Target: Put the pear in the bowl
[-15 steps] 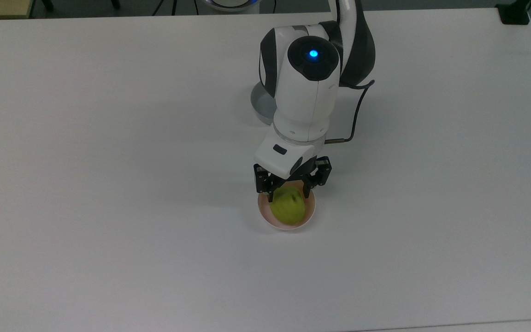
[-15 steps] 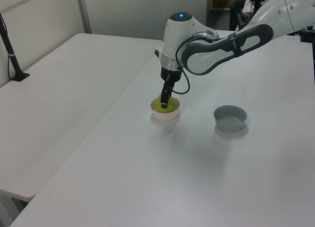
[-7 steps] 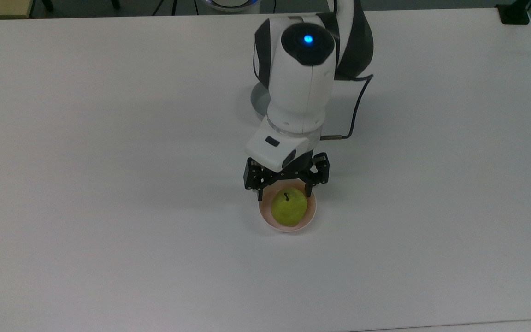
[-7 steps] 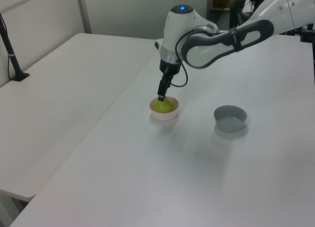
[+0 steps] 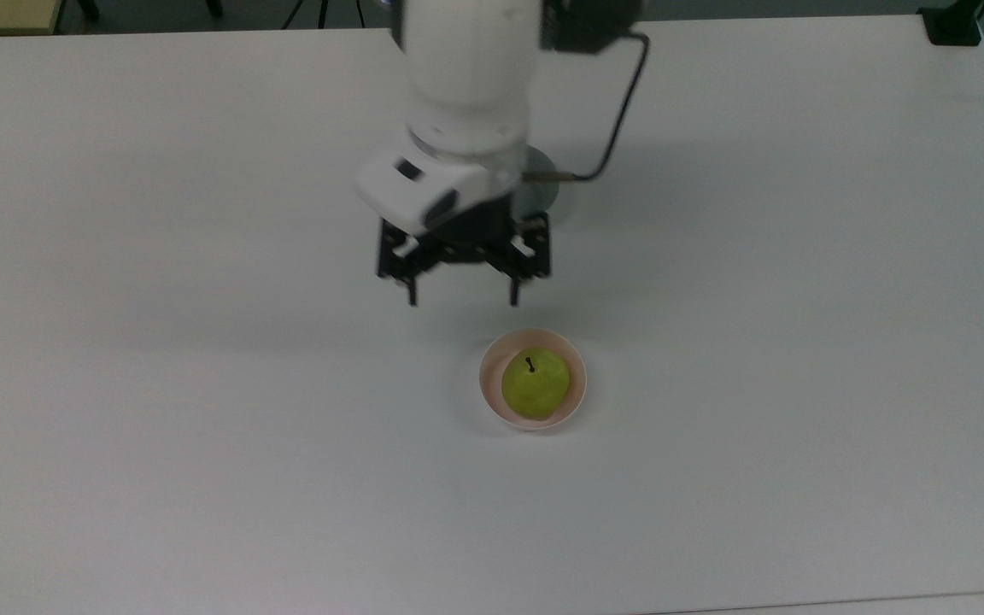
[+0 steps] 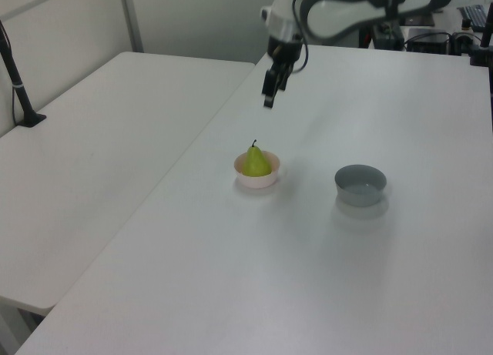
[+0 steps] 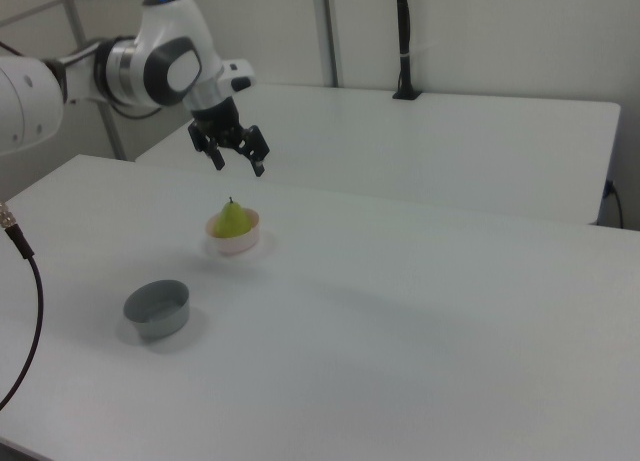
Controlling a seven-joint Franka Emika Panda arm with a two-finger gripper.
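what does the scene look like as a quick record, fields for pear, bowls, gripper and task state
pear: yellow-green pear, stem up, sitting in the pink bowl
pink bowl: pale pink bowl on the white table
grey bowl: grey bowl apart from the pink bowl, nothing seen inside
gripper: gripper raised above the table, jaws open, holding nothing, clear of the pear
task state: pear looks placed

My white bench (image 5: 202,427); second white table (image 6: 92,139) on left view's left; pale partition walls (image 7: 480,31) behind.
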